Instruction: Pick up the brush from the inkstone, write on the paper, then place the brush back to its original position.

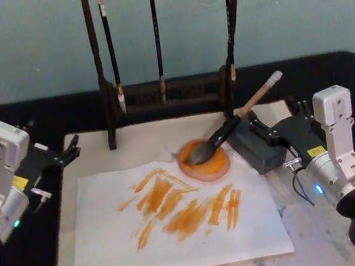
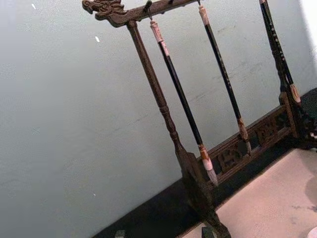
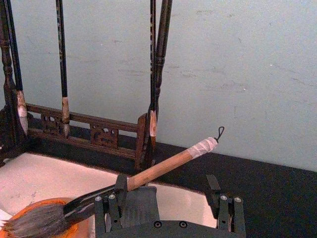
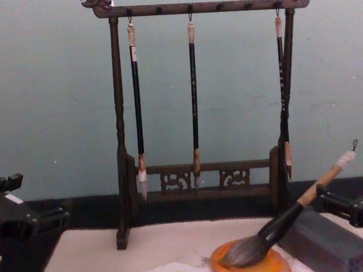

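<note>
Brush (image 1: 228,129) lies with its bushy grey-black tip in the round orange inkstone (image 1: 205,161), its tan handle slanting up and away toward the robot's right, propped across the top of the grey rectangular block (image 1: 259,147). Its white-wrapped end with the small black loop sticks up past the block, as the right wrist view (image 3: 163,166) shows. The inkstone sits at the far right corner of the white paper (image 1: 175,223), which carries a spread of orange-yellow strokes and rests on a cream felt mat (image 1: 140,143) on the dark worktop (image 1: 324,68).

The right hand (image 1: 278,125) hovers just beside the block, its fingers (image 3: 214,191) spread short of the handle and touching nothing. The left hand (image 1: 70,150) waits at the mat's left edge, well apart from the brush; it is spread open.

Behind the mat stands a dark carved brush rack (image 4: 202,172) with three thin brushes (image 4: 193,98) hanging from its top bar. No readable writing or brand shows; small yellow labels on both arms are illegible.
</note>
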Controlling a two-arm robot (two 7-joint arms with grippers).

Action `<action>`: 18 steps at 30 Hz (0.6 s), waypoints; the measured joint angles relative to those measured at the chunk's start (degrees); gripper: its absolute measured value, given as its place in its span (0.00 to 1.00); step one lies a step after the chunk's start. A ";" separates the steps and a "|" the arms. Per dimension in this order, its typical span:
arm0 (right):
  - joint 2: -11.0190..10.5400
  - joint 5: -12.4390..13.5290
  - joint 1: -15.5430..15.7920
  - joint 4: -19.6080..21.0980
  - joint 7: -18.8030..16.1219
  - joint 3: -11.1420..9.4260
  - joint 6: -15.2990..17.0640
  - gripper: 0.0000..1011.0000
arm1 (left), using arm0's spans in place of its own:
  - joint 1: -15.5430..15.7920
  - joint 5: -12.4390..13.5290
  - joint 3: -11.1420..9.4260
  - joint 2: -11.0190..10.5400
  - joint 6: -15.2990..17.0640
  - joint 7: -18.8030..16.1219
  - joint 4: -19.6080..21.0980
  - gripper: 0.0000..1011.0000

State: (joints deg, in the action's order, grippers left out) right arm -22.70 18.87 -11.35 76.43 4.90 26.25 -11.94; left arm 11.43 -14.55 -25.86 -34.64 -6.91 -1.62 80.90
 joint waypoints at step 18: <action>-0.08 0.31 -0.02 0.13 -0.05 -0.06 0.16 0.99 | 0.00 0.00 0.00 0.00 0.00 0.00 0.00 0.99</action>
State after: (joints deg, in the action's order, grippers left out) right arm -22.79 19.17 -11.37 76.56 4.85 26.19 -11.78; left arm 11.43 -14.55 -25.86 -34.65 -6.91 -1.62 80.90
